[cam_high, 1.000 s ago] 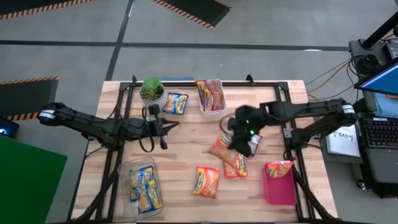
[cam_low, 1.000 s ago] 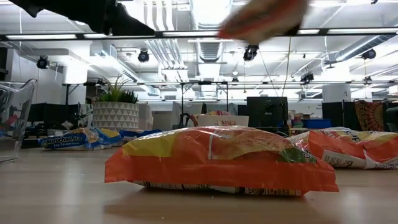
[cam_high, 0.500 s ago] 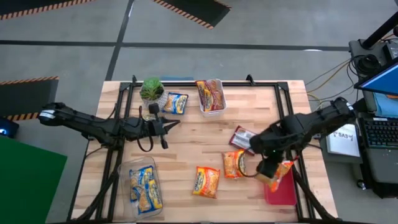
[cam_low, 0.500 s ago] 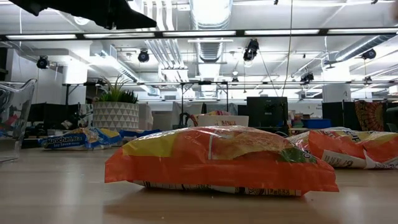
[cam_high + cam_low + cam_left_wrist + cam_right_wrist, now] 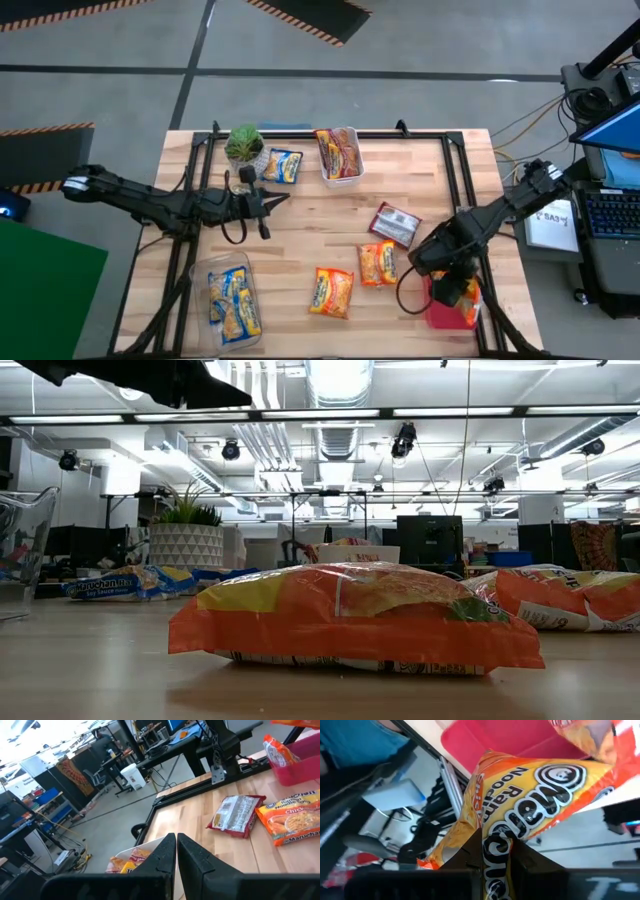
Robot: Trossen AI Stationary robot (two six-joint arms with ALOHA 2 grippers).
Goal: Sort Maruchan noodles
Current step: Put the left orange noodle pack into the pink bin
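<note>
Sorting: ramen packets by colour into bins; I judge it a bit past halfway.
Clear bin (image 5: 228,265), near left: already has blue-and-yellow packets (image 5: 232,302) lying in it.
My left gripper (image 5: 262,203): waits over the left half of the table, just near of the potted plant (image 5: 244,145); fingers pressed together on nothing.
Stray blue packet (image 5: 283,165): lies on the wood at the far side, between the plant and the white tub, not yet binned.
White tub (image 5: 350,171), far centre: has a maroon packet (image 5: 335,152) in it.
Orange packet, near centre (image 5: 331,291): flat on the table, left to do.
Second orange packet (image 5: 378,264): flat on the table, just right of the first, left to do.
Maroon packet on the table (image 5: 394,223): lies far of the second orange one, face down I think; it belongs with the white tub.
My right gripper (image 5: 449,288): over the pink bin (image 5: 437,309), near right; jaws pinched on the edge of an orange packet (image 5: 530,795), which hangs over the bin beside another orange one (image 5: 276,751) already in there.
Left, by my reckoning: drop this packet, then four loose ones.
</note>
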